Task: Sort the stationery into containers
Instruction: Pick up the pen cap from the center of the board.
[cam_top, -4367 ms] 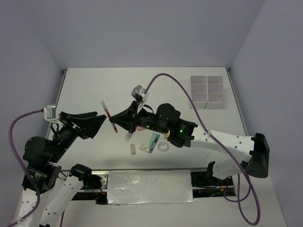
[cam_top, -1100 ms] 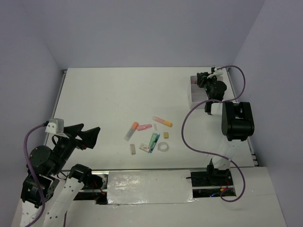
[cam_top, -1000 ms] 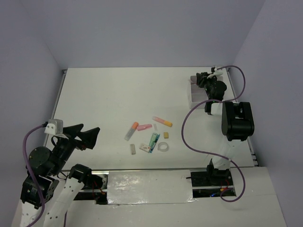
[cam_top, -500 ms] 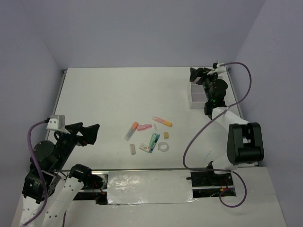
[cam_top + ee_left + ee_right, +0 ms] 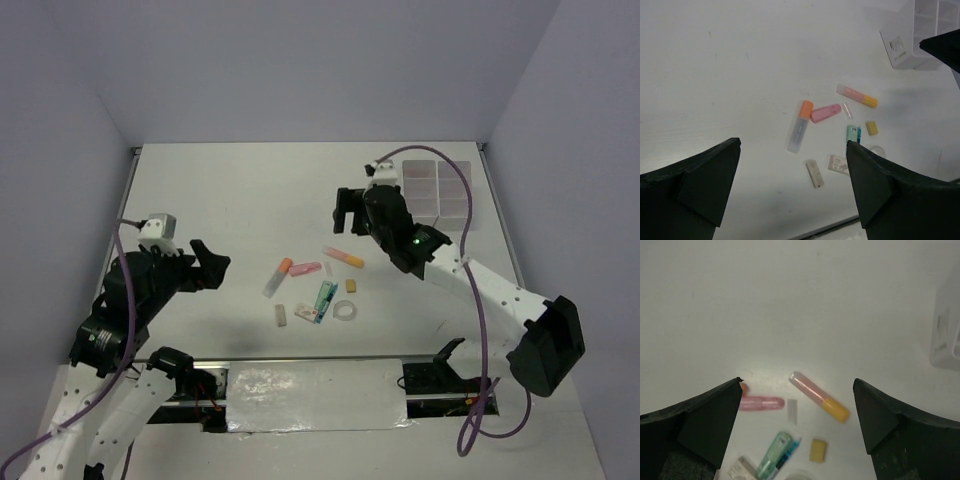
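Swinging back from the containers (image 5: 437,190) at the table's (image 5: 220,190) far right corner, the right gripper (image 5: 348,212) now hangs over the middle of the table with its jaws spread wide and nothing between them. The left gripper (image 5: 210,268), lowered at the left side, is likewise spread and empty. The rest of the stationery lies in a loose heap toward the middle of the near edge: the pink-yellow marker (image 5: 343,257) is almost beneath the right jaws, the pink marker (image 5: 305,268) and orange-capped marker (image 5: 278,277) lie just beside it, and the green packet (image 5: 326,294), yellow eraser (image 5: 351,285), tape ring (image 5: 346,312) and white eraser (image 5: 282,316) sit nearer the edge. What the trays already hold cannot be made out. The likely trouble is crowding, since wide jaws dropping on one marker could knock its neighbours or send a round barrel rolling off line. Both arms face the same heap, so a shared reach risks a clash above it. The right arm's purple cable (image 5: 462,200) crosses over the trays and could snag or drag them on the next trip.
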{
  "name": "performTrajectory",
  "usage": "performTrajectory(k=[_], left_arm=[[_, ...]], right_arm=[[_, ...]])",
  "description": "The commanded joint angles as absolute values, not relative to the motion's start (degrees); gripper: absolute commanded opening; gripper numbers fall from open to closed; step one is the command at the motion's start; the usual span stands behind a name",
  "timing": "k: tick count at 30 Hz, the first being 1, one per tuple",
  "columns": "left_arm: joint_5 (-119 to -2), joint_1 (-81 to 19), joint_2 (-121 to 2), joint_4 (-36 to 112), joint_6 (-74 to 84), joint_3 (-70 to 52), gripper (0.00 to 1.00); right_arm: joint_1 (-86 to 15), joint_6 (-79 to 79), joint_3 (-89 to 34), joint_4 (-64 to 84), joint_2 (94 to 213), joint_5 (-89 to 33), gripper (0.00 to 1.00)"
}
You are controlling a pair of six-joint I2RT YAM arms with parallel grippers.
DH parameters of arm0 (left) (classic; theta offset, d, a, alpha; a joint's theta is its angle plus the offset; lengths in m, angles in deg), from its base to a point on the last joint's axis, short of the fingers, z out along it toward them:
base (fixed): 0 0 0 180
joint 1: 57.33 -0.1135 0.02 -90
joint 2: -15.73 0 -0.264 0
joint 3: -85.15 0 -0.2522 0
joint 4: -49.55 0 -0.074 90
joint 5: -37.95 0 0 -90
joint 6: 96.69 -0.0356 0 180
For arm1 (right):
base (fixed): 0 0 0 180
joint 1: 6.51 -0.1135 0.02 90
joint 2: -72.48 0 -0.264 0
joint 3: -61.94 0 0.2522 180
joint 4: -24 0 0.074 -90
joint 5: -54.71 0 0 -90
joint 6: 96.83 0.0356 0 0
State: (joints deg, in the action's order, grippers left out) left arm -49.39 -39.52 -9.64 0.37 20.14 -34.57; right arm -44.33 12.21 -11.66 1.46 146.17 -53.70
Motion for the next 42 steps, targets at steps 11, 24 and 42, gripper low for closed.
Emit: performTrajectory(k=[11,24,42], left_arm=[[-61.8,-34.6,-20.1,14.4,27.2,-42.7,0.93],[-62.9,-33.7,-17.8,6.5,15.9,-34.0,0.99],[-65.8,-34.3,-14.9,8.8,16.7,-36.1,0.99]], right_arm=[[-48.4,23.7,0.6,-9.2,138.3,-51.8,0.82],[-52.9,18.7,-13.3,-12.7,163.4,-49.9,0.61],[-54.1,16.8,-22.9,-16.8,181.5,-48.3,0.42]])
